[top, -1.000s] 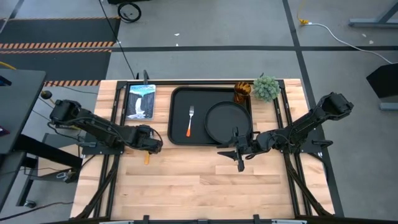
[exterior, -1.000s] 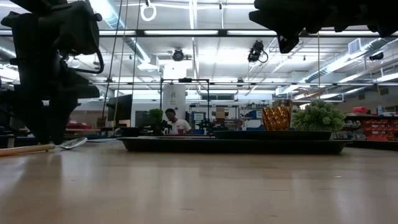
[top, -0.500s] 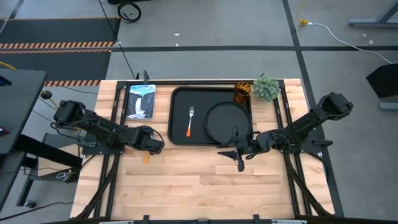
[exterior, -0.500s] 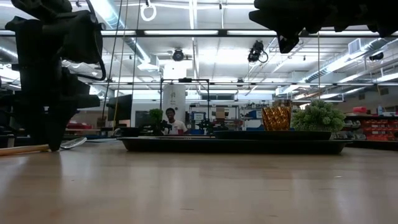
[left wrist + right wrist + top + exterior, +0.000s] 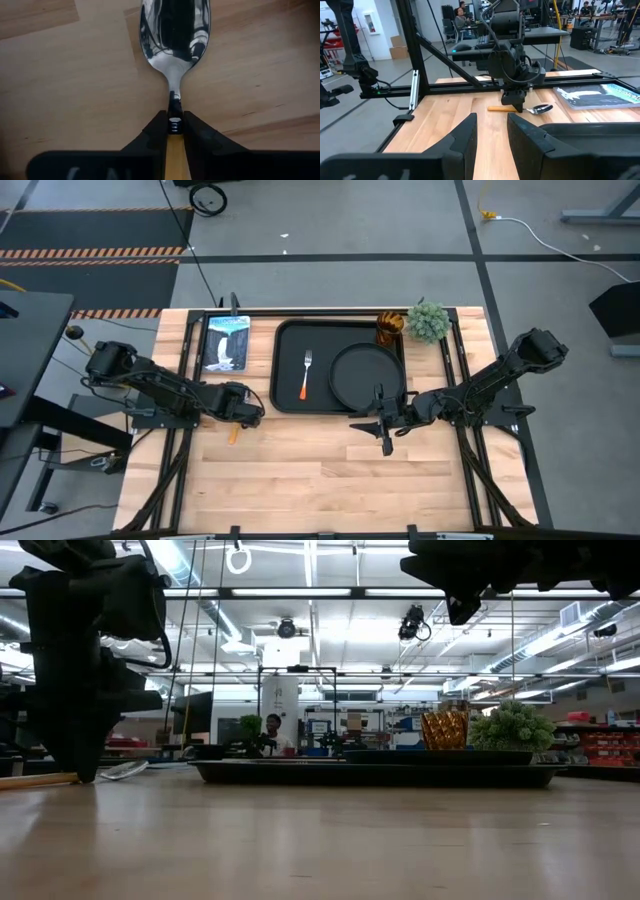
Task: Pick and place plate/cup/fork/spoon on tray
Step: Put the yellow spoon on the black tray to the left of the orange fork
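Note:
The spoon (image 5: 175, 35), with a silver bowl and an orange handle (image 5: 234, 433), lies on the wood table left of the black tray (image 5: 288, 402). My left gripper (image 5: 241, 412) stands over it, shut on it; it also shows in the low view (image 5: 85, 772). The fork (image 5: 305, 375) and the round black plate (image 5: 366, 376) lie in the tray. The amber cup (image 5: 389, 328) stands at the tray's far right corner. My right gripper (image 5: 384, 432) is open and empty, near the tray's right near corner. My left gripper pinches the spoon where the orange handle meets the metal neck (image 5: 173, 131), between its two fingers (image 5: 155, 132). The fingers come from above, pointing down, and lie across the spoon. The spoon lies about level at table height, bowl (image 5: 125, 770) on one side, handle (image 5: 35, 780) on the other.
A green plant (image 5: 428, 320) stands right of the cup. A picture book (image 5: 226, 342) lies at the far left of the tray. The table's near half is bare wood (image 5: 320, 480). People sit in the room beyond the table.
My left gripper has shifted slightly over the spoon, and in the low view its lower end has narrowed onto the handle. The spoon's handle has turned a little on the table. My right arm has kept still.

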